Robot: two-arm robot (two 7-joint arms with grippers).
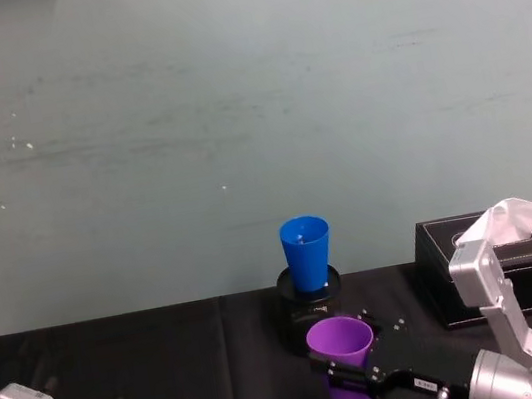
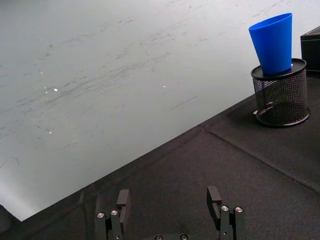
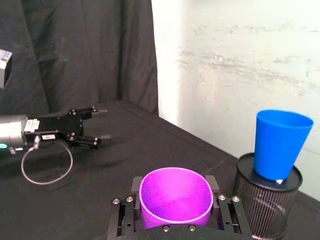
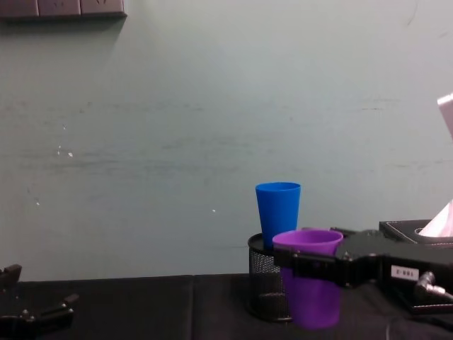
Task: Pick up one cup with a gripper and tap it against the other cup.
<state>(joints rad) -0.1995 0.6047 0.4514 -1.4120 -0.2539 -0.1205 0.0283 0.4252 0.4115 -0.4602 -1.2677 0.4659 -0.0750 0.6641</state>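
Purple cup (image 1: 340, 340) is gripped by right hand (image 1: 343, 351), blue cup (image 1: 307, 252) just beyond. Left hand (image 2: 169, 199) is held wide, well apart.

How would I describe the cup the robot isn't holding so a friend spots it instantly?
On the black table against the pale wall, find the black mesh pen holder left of the tissue box. The blue cup stands on top of it. Unlike the purple cup clamped in the right tool, it is untouched; the left tool sits far left.

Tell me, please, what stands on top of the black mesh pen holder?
The blue cup stands upright on top of the mesh holder. Its base rests on the holder's flat top.
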